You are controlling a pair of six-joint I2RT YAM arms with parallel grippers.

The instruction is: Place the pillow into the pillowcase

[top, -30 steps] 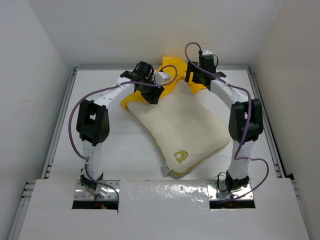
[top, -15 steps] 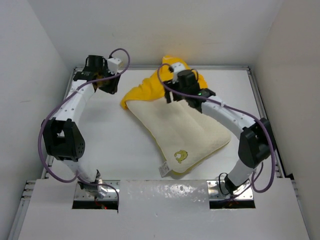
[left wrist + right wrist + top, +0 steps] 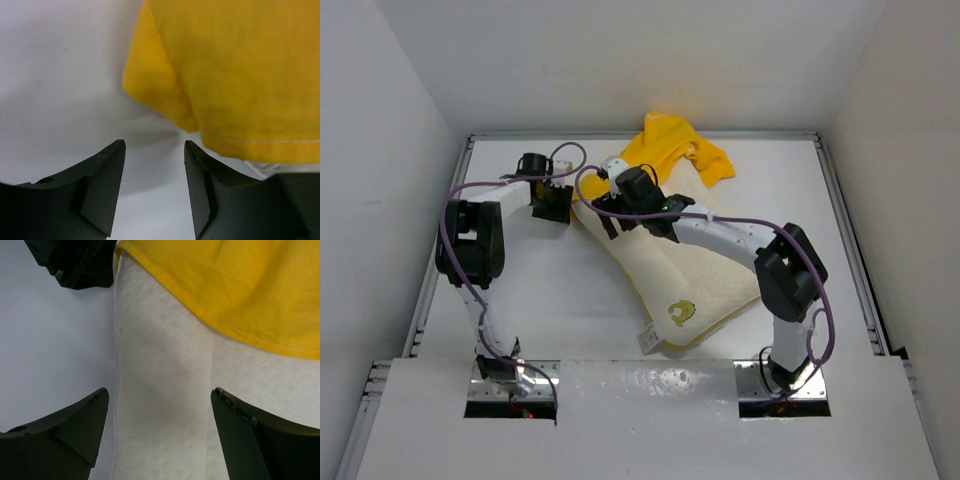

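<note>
The pillow (image 3: pixel 705 262) lies flat in the middle of the table (image 3: pixel 560 300). It sits at a slant. It is cream-white with a bumpy quilted top. A small yellow-green logo (image 3: pixel 682 313) is on its near corner.

The yellow case (image 3: pixel 670 150) is bunched up at the far end of the pillow, near the back wall. In the right wrist view, the case (image 3: pixel 235 285) lies over the far part of the pillow (image 3: pixel 165 405). Its stitched edge runs across the pillow. Most of the pillow is outside the case.

The right gripper (image 3: pixel 612 218) is over the far left corner of the pillow. Its fingers (image 3: pixel 65 435) are wide apart and hold nothing. The pillow shows in the gap between them. I cannot tell if they touch it.

The left gripper (image 3: pixel 556 204) is just beside that same corner, over the bare table. Its fingers (image 3: pixel 105 185) are partly apart, with only table between them, so it holds nothing. A fold of the case (image 3: pixel 225 65) is right in front of it, near the fingertips but not between them. The two grippers are close together.
</note>
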